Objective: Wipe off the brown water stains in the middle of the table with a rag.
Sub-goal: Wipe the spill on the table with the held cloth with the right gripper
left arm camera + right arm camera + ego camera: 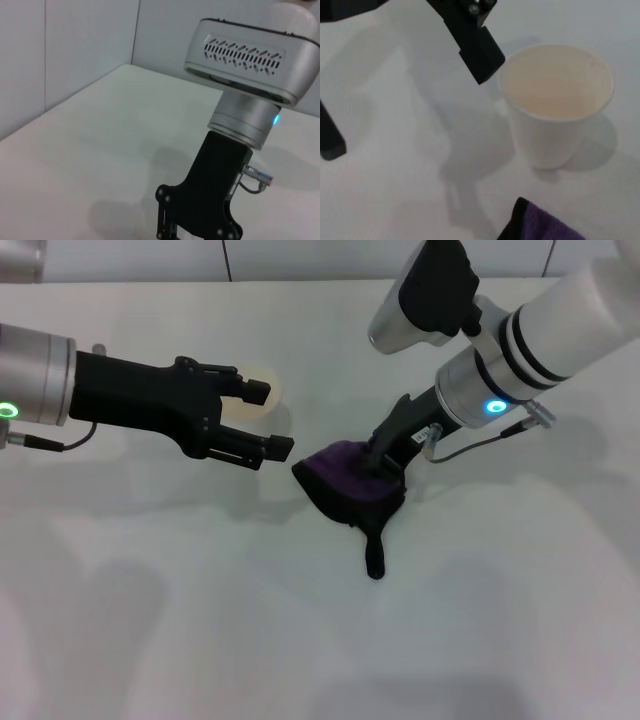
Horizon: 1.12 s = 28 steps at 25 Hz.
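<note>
Right tool (380, 472) clamped on bunched rag (345, 483), pressing it to surface (200, 620) mid-field, likely over stain since none visible; left tool (262, 420) hovering wide open above cup (555, 102), apparently kept clear of the wiping.

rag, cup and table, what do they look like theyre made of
The rag, under the right gripper: soft woven or fleece cloth, matte, bunching in folds.
The cup: probably paper, thin rolled rim, matte.
The table: smooth hard white top, maybe laminate, faint sheen.
The left gripper hangs open nearby.
</note>
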Available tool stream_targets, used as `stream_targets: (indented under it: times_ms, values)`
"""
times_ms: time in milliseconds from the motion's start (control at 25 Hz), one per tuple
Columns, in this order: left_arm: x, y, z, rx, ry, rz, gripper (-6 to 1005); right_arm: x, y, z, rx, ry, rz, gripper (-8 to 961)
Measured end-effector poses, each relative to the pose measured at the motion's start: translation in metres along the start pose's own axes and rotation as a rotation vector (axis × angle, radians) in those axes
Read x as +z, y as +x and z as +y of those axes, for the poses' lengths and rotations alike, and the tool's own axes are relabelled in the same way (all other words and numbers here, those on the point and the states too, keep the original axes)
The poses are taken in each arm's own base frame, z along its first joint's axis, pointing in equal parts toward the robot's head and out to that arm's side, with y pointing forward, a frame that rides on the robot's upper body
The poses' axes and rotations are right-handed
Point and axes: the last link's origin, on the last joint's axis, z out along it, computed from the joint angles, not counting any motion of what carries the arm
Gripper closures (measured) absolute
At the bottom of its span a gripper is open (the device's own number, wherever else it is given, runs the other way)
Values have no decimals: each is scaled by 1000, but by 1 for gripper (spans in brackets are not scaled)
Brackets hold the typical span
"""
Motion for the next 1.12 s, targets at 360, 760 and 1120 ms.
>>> stream_targets:
  times_ms: [360, 760, 1120]
  values:
    - [-1, -2, 0, -6, 4, 7, 120, 1, -1, -13, 12, 67, -7, 858]
    - [-1, -3, 0, -10, 6, 9, 121, 1, 4, -23, 47, 111, -22, 858]
    - [-2, -5, 0, -11, 9, 8, 121, -7, 16, -29, 117, 124, -76, 858]
